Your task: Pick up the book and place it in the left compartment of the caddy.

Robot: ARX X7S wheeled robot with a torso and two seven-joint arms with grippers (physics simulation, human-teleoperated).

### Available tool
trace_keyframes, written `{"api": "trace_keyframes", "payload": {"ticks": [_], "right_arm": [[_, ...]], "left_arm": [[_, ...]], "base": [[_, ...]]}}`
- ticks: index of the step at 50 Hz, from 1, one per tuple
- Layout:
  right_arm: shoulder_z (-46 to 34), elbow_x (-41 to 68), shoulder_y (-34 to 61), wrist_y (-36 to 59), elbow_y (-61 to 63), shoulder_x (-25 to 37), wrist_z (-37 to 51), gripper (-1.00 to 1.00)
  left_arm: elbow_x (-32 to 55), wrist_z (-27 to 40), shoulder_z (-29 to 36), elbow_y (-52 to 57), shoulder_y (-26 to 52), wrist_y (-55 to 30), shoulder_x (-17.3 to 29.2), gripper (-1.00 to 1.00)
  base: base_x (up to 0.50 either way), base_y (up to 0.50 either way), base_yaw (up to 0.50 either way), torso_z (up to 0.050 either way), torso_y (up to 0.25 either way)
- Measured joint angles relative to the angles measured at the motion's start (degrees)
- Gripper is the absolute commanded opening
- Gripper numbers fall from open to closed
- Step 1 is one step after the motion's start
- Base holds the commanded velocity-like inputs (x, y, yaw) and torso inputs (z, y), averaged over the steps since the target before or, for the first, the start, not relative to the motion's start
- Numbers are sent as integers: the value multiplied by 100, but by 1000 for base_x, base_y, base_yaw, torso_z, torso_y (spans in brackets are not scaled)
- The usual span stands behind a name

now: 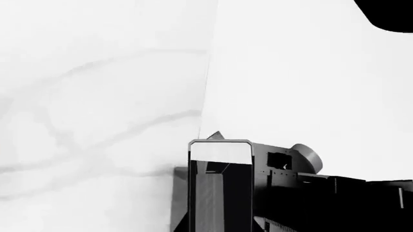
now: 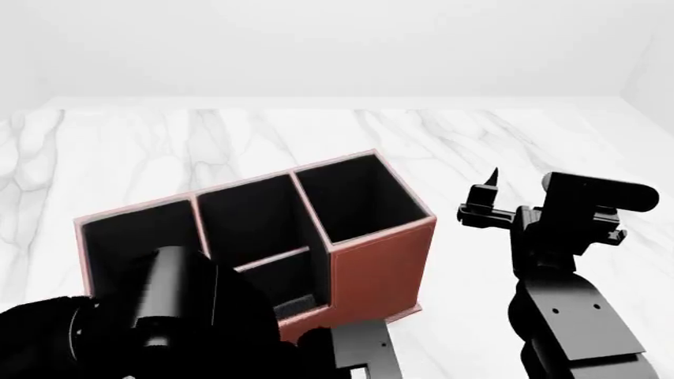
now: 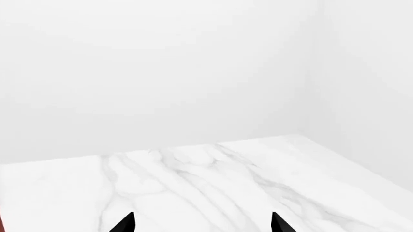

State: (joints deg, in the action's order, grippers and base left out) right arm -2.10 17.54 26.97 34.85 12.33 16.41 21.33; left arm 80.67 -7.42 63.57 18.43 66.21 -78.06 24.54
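1. Nearest the head camera, one black left arm point(image 2: 179, 308) fills the lower-left corner and hides the front-left corner of the caddy point(image 2: 374, 268).
2. One caddy stands on the white marble table point(image 2: 548, 134), with four black-lined cells showing. These are the left compartment point(image 2: 137, 229), partly covered by that arm, two middle cells, and one square end cell.
3. I cannot pick out the book with certainty in any view. One dark slab with a pale rim point(image 1: 219, 188) shows in the left wrist view, and I cannot tell what it is.
4. Whether the left gripper is apart or together cannot be told.
5. One right gripper point(image 3: 203, 224) has its two pointed fingertips point(image 3: 127, 222) well apart, with nothing between them. In the head view it hangs above the table beside the caddy's right wall, not touching it.
6. Bare marble lies open to the right of the caddy and behind it. The table's far edge runs along a plain white wall, well back from the caddy.
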Motion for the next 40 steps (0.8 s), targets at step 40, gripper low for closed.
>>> {"api": "trace_keyframes", "payload": {"ticks": [40], "right_arm": [[1, 61, 39, -14, -65, 52, 85, 100]], "left_arm": [[5289, 3625, -190, -542, 3610, 224, 2082, -100]], "base": [[0, 0, 0, 0, 1]]}}
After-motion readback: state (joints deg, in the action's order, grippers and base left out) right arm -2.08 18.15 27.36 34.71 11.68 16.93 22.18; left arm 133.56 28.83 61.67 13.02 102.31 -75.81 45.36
